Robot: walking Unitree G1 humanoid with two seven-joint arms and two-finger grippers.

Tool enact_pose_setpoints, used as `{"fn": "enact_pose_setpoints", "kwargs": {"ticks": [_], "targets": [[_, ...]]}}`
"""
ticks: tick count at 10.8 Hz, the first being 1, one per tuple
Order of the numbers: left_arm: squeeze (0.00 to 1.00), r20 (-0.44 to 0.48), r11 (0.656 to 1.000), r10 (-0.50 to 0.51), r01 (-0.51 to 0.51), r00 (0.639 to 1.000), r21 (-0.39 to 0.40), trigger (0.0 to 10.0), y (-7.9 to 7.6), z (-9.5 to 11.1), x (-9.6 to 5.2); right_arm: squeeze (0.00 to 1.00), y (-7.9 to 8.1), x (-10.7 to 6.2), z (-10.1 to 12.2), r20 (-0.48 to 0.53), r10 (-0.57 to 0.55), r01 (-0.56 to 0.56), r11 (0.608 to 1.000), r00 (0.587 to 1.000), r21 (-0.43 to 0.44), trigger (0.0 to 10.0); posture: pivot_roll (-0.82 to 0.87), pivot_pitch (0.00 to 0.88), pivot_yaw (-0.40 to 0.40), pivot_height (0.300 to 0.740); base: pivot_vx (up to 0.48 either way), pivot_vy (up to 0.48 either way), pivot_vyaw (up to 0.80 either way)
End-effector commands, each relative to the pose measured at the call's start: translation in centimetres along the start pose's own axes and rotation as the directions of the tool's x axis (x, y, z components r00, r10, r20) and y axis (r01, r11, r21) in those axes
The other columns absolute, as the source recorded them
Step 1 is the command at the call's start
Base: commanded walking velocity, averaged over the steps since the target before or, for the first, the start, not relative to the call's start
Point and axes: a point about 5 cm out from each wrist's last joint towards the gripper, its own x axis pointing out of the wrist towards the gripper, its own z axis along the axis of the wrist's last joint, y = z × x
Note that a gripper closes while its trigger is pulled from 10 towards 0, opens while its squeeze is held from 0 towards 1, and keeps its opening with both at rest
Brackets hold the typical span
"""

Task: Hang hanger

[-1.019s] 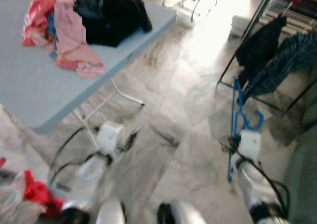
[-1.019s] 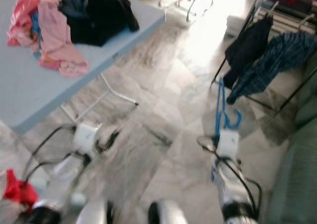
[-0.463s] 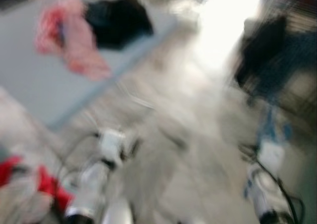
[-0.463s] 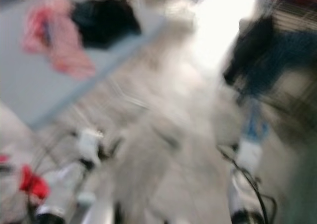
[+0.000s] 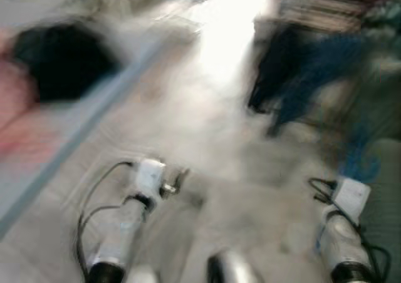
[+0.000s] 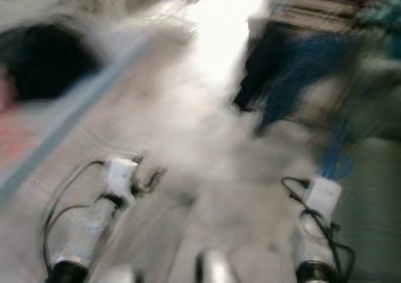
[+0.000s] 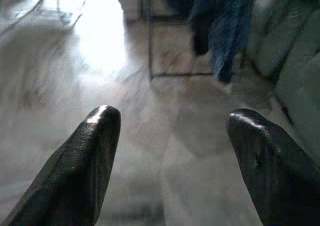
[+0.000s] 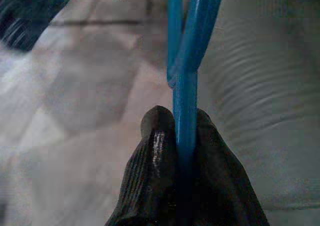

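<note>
Right gripper (image 8: 176,136) is clamped tight on the blue hanger (image 8: 186,46), carried upright ahead of the arm, presumably for transport toward the blurred clothes rack (image 7: 150,36). Left gripper (image 7: 170,151) hangs low over the floor, fingers spread, empty.

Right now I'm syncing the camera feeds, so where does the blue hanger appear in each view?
Left eye view: blue hanger, a blur at lower right.
Right eye view: same blur, lower right.
Right wrist view: centre, clamped in the right gripper jaws.
Left wrist view: left gripper open over floor.
Shared landmark: hanging blue garment.
</note>
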Motion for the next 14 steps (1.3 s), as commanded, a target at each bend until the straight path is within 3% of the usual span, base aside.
{"fn": "enact_pose_setpoints", "kwargs": {"ticks": [1, 4, 7, 9, 13, 14], "targets": [[0.00, -0.030, 0.999, 0.042, -0.041, 0.999, 0.025, 10.0, 1.0, -0.6, -0.8, 0.00, 0.8, -0.1, 0.5, 0.029, 0.014, -0.014, 1.000, 0.999, 0.005, 10.0, -0.04, 0.133, -0.047, 0.740, 0.000, 0.000, -0.80], [0.00, -0.037, 0.999, 0.040, -0.039, 0.999, 0.018, 10.0, 1.0, -0.7, -0.7, 0.00, 1.1, 0.0, 0.6, 0.029, 0.036, -0.037, 0.999, 0.999, 0.019, 10.0, -0.04, 0.129, -0.049, 0.740, 0.000, 0.000, -0.80], [0.00, -0.041, 0.996, 0.086, -0.085, 0.995, 0.013, 10.0, 2.1, -0.6, -0.6, 0.00, 2.9, -0.4, -0.2, -0.029, 0.171, -0.170, 0.985, 0.985, 0.017, 10.0, -0.04, 0.130, -0.055, 0.740, 0.399, 0.268, 0.00], [0.00, -0.059, 0.996, 0.087, -0.084, 0.994, 0.043, 10.0, 2.0, -0.9, -0.7, 0.00, 3.5, -0.5, -0.4, -0.053, 0.201, -0.201, 0.980, 0.978, 0.007, 10.0, -0.04, 0.139, -0.063, 0.740, 0.398, 0.266, 0.00], [0.00, -0.092, 0.979, 0.201, -0.195, 0.975, 0.063, 10.0, 3.1, -2.2, -2.6, 0.00, 4.3, -1.1, -0.9, -0.073, 0.212, -0.213, 0.977, 0.974, 0.006, 10.0, -0.04, 0.145, -0.058, 0.740, 0.000, 0.000, 0.00], [0.00, -0.102, 0.969, 0.247, -0.246, 0.964, 0.022, 10.0, 3.6, -2.6, -3.5, 0.00, 4.4, -1.5, -1.3, -0.070, 0.225, -0.226, 0.974, 0.972, -0.012, 10.0, -0.03, 0.139, -0.061, 0.740, 0.000, 0.000, 0.00]]}}
